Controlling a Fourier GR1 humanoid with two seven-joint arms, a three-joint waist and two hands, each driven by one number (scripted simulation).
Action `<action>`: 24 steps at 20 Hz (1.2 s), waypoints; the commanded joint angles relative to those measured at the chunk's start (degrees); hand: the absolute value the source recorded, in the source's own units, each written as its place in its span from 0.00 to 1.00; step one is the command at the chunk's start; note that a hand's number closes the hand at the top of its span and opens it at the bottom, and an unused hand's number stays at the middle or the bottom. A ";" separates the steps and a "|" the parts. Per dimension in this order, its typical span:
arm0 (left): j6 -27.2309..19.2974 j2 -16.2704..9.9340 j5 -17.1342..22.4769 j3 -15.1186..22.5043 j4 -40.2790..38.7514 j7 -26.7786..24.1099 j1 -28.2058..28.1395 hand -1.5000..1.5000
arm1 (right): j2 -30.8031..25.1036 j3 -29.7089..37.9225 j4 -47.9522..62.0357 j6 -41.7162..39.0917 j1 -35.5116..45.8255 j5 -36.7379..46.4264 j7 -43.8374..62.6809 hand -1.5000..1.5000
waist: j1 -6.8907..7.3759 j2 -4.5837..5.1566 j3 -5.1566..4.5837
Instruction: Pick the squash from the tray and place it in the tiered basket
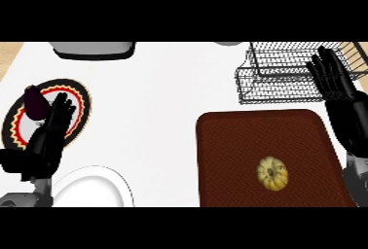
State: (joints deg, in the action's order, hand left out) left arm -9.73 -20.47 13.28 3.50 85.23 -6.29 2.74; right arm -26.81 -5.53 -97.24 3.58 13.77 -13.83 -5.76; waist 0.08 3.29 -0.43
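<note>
Squash point(272, 173) sits untouched on brown tray point(237, 160), w/ the pick step not begun. Both robot hands empty, fingers straight: right robot hand point(333, 78) by tiered basket point(277, 78), left robot hand point(52, 127) over patterned plate point(82, 97). Next, right must drop to squash & curl round it.

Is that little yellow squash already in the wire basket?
No. The squash lies on the brown tray; the wire basket holds nothing visible.

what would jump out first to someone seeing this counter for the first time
Probably the yellow squash, alone on the dark brown tray at lower right. Next, the black wire tiered basket at upper right, with the right robot hand open in front of it. At left, a patterned plate holds a dark eggplant, partly covered by the open left robot hand.
</note>
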 commanded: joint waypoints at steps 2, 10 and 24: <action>-3.00 2.53 -4.18 2.09 0.08 0.02 0.03 0.50 | -3.80 4.44 2.38 -6.78 0.39 -4.86 3.48 1.00 | -0.12 -3.26 0.45; -7.90 7.21 -9.74 8.46 1.14 5.14 6.17 0.50 | 0.83 4.14 8.83 -6.83 -4.32 -12.75 14.16 0.00 | -1.32 -2.97 0.59; -9.82 8.78 -11.68 8.82 2.86 8.48 6.49 0.50 | -29.31 4.31 -17.43 -31.80 -5.84 -8.82 28.67 0.00 | -1.28 -4.03 0.12</action>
State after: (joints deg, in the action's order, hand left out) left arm -19.71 -11.47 1.01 13.15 87.81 1.48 8.85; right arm -46.99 -0.03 -108.85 -22.91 6.95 -27.68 18.47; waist -1.08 -0.51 -0.15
